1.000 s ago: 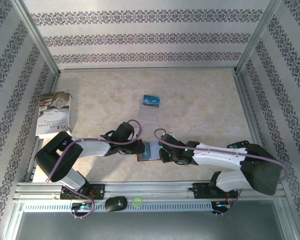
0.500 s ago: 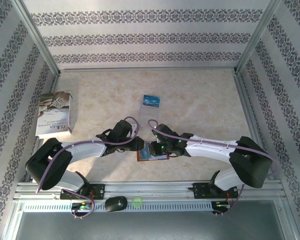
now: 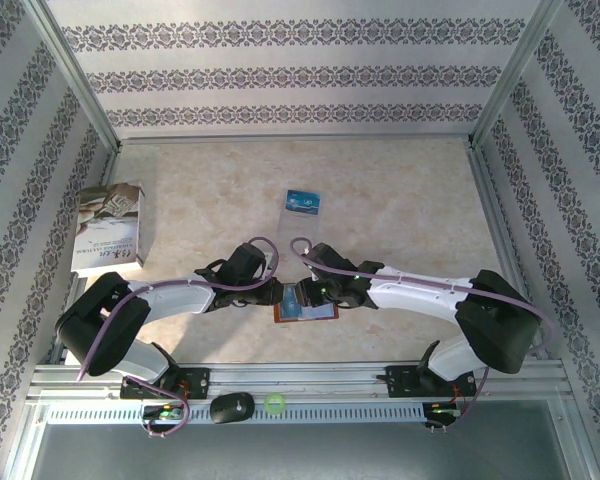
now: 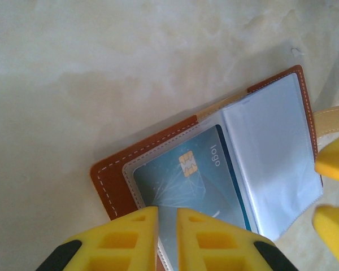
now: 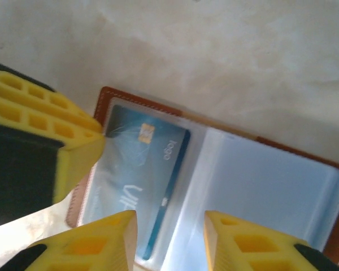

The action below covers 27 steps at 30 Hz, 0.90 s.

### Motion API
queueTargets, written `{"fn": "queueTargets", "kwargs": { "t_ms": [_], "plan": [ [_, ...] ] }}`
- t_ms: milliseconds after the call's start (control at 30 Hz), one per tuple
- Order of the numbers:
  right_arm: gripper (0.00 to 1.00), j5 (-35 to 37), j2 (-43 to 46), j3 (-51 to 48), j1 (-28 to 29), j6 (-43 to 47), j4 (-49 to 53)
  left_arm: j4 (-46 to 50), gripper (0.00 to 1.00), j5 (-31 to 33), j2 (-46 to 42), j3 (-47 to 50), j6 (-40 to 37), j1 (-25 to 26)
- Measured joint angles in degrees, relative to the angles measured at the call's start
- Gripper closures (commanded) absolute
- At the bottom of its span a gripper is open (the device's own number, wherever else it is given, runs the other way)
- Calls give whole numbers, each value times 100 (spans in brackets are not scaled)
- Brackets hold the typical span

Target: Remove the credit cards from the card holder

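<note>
Two grippers over open wallet (image 3: 315, 312) at 6 o'clock on table (image 3: 410, 200), blue card (image 4: 186, 180) inside. Jaws: left gripper (image 4: 166, 212) nearly closed at wallet edge, grip unclear; right gripper (image 5: 170, 217) part open, empty. Farther, second card (image 3: 302, 201) toward 12 o'clock.

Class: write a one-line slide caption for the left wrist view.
Left gripper over the edge of an open brown card holder, a blue credit card tucked inside.

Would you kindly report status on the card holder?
Left claw nearly shut at card holder edge, grip unclear. Right claw open above it. Blue card inside, not yet out. Nothing blocking.
</note>
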<state>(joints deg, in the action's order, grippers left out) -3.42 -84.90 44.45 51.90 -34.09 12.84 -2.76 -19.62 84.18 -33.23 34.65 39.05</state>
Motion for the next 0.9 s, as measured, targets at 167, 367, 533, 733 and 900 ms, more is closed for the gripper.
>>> {"fn": "queueTargets", "kwargs": {
  "t_ms": [167,367,533,733,900],
  "plan": [
    [67,-186,-166,20,39,177,-109,9,81,22,0,0,-7,0],
    [69,-841,-358,9,33,-103,-684,26,79,22,-118,44,-15,0],
    [71,-1154,-483,-52,-7,-433,-935,70,86,44,-297,149,-15,0],
    [71,-1167,-485,-284,-44,-680,-1012,157,84,33,-411,234,-15,0],
    [71,-1167,-463,-398,-81,-780,-1014,177,84,-13,-409,251,-17,22]
  ]
}}
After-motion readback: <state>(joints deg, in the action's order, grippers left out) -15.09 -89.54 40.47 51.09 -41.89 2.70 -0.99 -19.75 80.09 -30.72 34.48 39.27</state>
